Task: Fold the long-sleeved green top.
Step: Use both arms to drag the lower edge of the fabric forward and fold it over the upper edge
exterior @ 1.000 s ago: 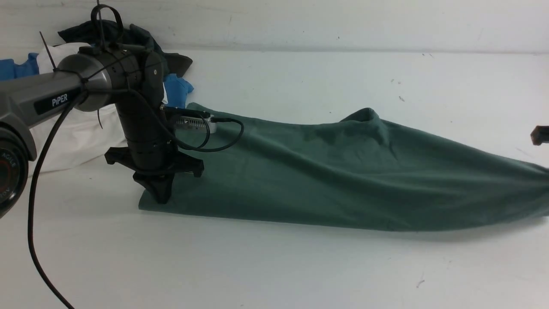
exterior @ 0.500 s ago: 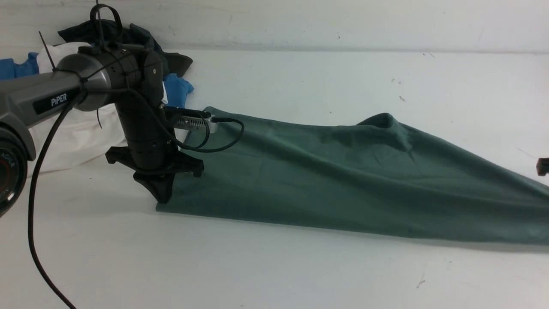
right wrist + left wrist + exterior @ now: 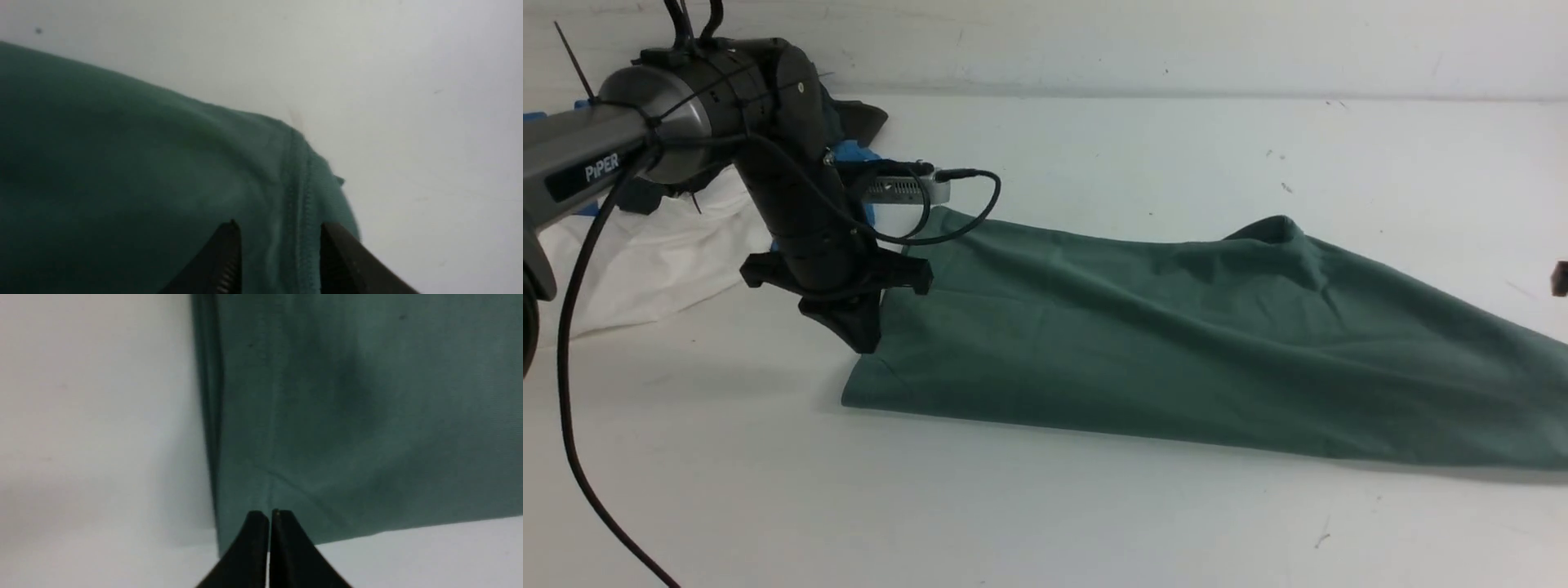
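- Our left gripper point(image 3: 268, 516) has its two black fingers pressed tight together, tips pointing down at the left end of the green long-sleeved top point(image 3: 1176, 343); we cannot tell whether any cloth is pinched between them
- In the front view that gripper sits just above the top's near-left corner, and the corner itself lies flat on the table point(image 3: 1045, 523)
- Our right gripper point(image 3: 278, 232) is released, its jaws standing apart, with a stitched hem of the top lying in the gap between the fingers
- In the front view we see only a small dark piece of it at the right edge, above the cloth
- The top lies on the white table as one long green band, running from the left gripper across to the right edge of the front view, with a raised hump of cloth toward its far right side
- Its left edge looks doubled over in the left wrist view
- Behind our left arm we see a heap at the back of the table: a white garment point(image 3: 645, 261), a blue garment point(image 3: 854, 155) and a dark garment point(image 3: 854, 118)
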{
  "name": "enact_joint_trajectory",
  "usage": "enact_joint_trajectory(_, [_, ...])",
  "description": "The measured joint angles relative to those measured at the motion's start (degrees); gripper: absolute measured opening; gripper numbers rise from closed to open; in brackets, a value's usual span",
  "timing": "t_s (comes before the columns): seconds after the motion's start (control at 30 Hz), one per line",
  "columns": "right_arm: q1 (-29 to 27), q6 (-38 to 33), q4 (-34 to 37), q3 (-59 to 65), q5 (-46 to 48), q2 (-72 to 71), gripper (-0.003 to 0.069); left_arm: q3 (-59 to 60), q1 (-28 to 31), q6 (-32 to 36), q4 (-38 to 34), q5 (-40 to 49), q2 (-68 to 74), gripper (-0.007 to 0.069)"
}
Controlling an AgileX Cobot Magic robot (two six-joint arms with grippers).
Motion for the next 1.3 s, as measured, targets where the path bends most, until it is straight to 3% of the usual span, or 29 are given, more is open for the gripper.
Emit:
enact_joint_trajectory(0.13, [5.2,-11.2,14.0,-0.9,-5.0,-1.2,0.0182,0.0,-1.8,0.5,-3.3,-0.8,0.5,-0.0004])
enact_joint_trajectory(0.17, [5.2,-11.2,14.7,-0.9,-5.5,-1.2,0.0182,0.0,-1.8,0.6,-3.3,-0.9,0.5,-0.0004])
enact_joint_trajectory(0.33, [11.2,-24.3,33.8,-1.4,-20.8,1.0,0.0020,0.0,-4.3,1.0,-3.3,-1.6,3.6,-0.0004])
enact_joint_trajectory(0.53, [14.7,-35.6,47.3,-5.3,-24.0,10.4,-0.0013,0.0,-4.5,1.0,-2.7,-1.7,5.7,-0.0004])
enact_joint_trajectory(0.73, [15.9,-38.4,49.6,-6.8,-22.1,15.4,-0.0014,-0.1,-4.7,1.0,-2.1,-1.7,5.7,-0.0004])
enact_joint_trajectory(1.07, [16.3,-39.7,50.9,-7.2,-43.8,17.6,-0.0014,-0.1,-4.9,-0.1,-1.8,-1.6,5.7,-0.0004])
enact_joint_trajectory(1.3, [16.3,-39.9,47.3,-7.3,-44.2,19.6,-0.0014,-0.1,-5.1,-0.6,-0.8,-1.2,5.7,-0.0004])
